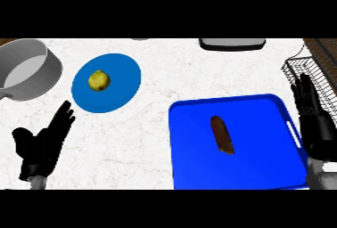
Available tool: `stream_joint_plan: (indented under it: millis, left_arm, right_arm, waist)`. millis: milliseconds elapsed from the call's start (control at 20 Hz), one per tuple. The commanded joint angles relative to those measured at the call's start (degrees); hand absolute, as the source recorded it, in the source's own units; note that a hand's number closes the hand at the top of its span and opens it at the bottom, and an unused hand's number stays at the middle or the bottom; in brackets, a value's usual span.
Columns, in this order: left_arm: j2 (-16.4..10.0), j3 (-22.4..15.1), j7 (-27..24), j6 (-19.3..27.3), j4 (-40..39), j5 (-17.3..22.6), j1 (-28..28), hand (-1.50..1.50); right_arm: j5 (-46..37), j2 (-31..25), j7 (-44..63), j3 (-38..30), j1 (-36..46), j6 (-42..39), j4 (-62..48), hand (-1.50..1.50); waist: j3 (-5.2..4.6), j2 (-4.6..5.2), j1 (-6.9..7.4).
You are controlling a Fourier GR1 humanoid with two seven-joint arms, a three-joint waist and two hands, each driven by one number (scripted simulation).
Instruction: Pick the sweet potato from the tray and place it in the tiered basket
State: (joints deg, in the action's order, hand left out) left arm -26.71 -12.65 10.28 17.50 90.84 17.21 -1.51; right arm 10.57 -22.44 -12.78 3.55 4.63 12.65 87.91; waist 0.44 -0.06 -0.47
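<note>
One sweet potato point(222, 134) on tray point(197, 169); basket point(299, 62) right; lemon point(99, 80), plate point(121, 95), pot point(46, 78) left.

We see a white surface point(178, 67) with faint grey veins, like marble, filling almost the whole view. At the upper right corner a dark brown strip point(327, 48) borders it. The light is even.
</note>
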Motion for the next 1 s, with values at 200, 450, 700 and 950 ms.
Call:
stream_joint_plan:
  millis: [200, 450, 700, 950]
  left_arm:
    - [-4.9, 3.8, -7.4, 0.4, -5.3, -9.5, 7.7, 0.00]
    - [-3.9, 2.7, -5.9, 2.4, -4.5, -9.9, 6.0, 0.00]
    - [-2.9, 1.5, -6.4, 1.4, -6.0, -11.5, 7.7, 0.00]
    - [-4.5, 2.5, -6.7, 0.9, -4.7, -11.4, 7.0, 0.00]
  right_arm:
    - [-10.5, 6.8, 9.8, 9.6, -0.1, 10.1, 6.9, 1.50]
    - [-21.2, 6.0, 14.5, -0.1, -8.8, 30.0, 0.2, -1.50]
    - [-37.9, 6.4, 29.5, 8.3, -15.6, 37.0, 16.0, -1.50]
    - [-46.5, -1.5, 43.8, 12.5, -20.1, 21.4, 22.2, -1.50]
  waist:
    - [-0.56, 0.04, -0.06]
    - [-0.88, 0.10, -3.18]
    - [-0.76, -0.19, -1.19]
    - [-1.16, -0.22, -0.48]
